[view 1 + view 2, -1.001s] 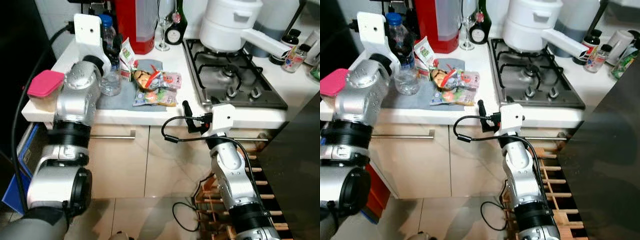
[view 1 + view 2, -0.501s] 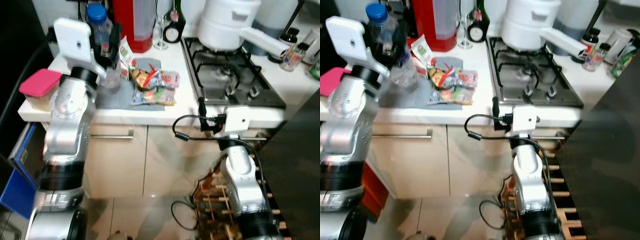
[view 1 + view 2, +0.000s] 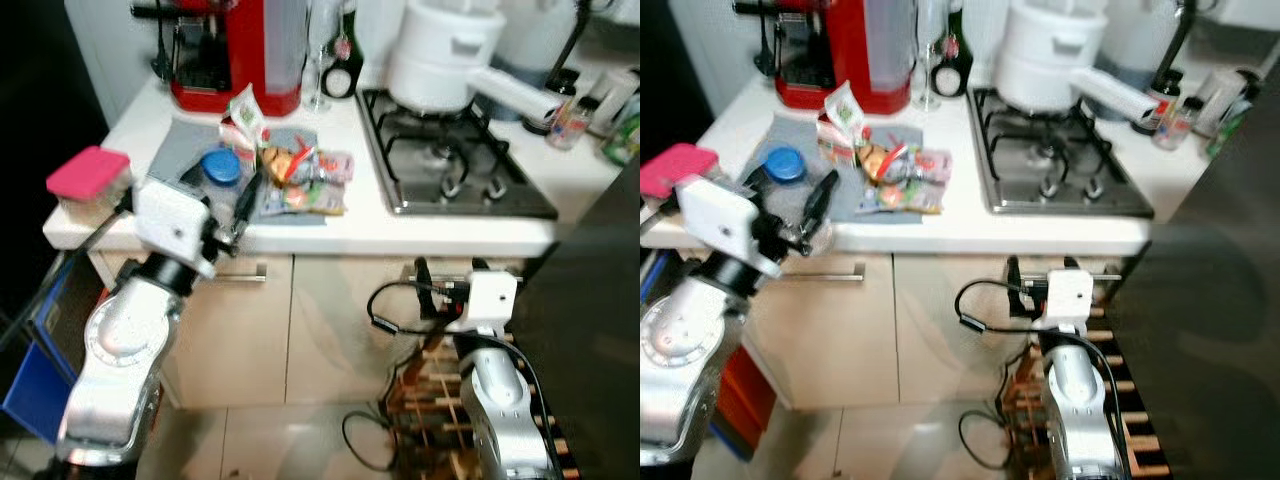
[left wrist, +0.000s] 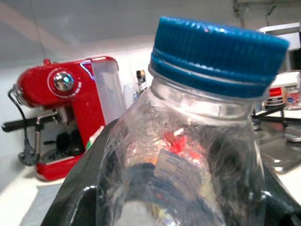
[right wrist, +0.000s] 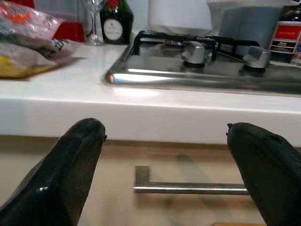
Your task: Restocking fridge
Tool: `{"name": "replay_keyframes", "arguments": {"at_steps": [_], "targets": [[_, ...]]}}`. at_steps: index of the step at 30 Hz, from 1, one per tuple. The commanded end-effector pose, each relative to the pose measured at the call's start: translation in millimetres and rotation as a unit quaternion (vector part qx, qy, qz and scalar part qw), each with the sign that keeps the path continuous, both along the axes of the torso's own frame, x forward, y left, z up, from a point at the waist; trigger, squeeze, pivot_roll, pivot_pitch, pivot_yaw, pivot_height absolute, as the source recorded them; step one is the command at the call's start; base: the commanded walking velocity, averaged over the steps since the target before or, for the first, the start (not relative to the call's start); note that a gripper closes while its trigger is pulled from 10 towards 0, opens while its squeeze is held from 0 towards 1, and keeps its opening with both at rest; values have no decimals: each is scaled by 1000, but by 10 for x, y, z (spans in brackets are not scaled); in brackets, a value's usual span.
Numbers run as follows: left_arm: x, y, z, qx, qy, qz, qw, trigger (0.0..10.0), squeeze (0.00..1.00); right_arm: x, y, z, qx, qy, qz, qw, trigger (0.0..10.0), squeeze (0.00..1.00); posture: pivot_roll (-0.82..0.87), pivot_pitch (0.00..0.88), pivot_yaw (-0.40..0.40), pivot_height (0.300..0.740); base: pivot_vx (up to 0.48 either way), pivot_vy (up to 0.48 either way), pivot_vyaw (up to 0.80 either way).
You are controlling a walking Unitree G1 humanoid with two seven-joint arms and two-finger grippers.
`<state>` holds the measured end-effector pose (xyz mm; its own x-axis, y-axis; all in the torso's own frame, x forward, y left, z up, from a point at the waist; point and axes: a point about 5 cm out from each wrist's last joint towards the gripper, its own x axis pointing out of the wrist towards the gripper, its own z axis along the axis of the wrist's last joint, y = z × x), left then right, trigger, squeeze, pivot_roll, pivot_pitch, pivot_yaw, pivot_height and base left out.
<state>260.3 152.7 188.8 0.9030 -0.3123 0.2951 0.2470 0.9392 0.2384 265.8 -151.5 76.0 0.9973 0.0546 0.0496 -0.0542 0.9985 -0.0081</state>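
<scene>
We hold a clear water bottle [image 3: 222,178] with a blue cap [image 4: 220,52] in our left hand [image 3: 232,205], whose black fingers are clamped around its body. The bottle is lifted off the white table [image 3: 330,232], near the front edge, over the grey cloth [image 3: 185,145]. Through the left wrist camera we see the cap close up, with the red coffee machine [image 4: 66,117] standing behind it on the table.

Beside the bottle, a heap of colourful snack packets [image 3: 300,180] lies on the cloth. A pink-lidded container [image 3: 88,180] sits at the table's left corner. Further right is the gas hob [image 3: 455,180], carrying a white pot [image 3: 440,65].

Our right hand [image 3: 430,290] hangs below the table edge, in front of the cabinet doors [image 3: 330,320], grasping nothing; its fingers [image 5: 70,174] are spread apart, pointing toward a drawer handle [image 5: 188,188].
</scene>
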Motion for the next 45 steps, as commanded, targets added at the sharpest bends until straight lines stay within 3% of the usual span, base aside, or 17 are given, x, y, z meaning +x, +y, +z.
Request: {"name": "replay_keyframes", "arguments": {"at_steps": [1,3,7,16,22,45], "targets": [[61,59,-506,-18,141,34,989,10000,0,73,19,51,2,-3,5,1000,10000,0,10,0,-25,740,0,0,0],[130,60,-523,-48,149,49,986,10000,0,132,96,46,12,13,27,999,10000,0,2,0,-26,740,0,0,0],[181,29,-590,-51,150,62,985,10000,0,196,177,45,14,26,48,998,10000,0,-1,0,-38,740,0,0,0],[167,27,-757,-43,164,94,981,10000,0,190,24,70,6,12,10,1000,10000,0,-21,0,-28,740,-142,0,0],[198,53,-734,-25,148,113,982,10000,0,187,54,85,7,6,21,1000,10000,0,-27,0,-15,740,-247,0,0],[278,46,-679,-31,127,129,983,10000,0,255,136,103,9,6,37,999,10000,0,-37,0,-9,740,-21,0,0]]}}
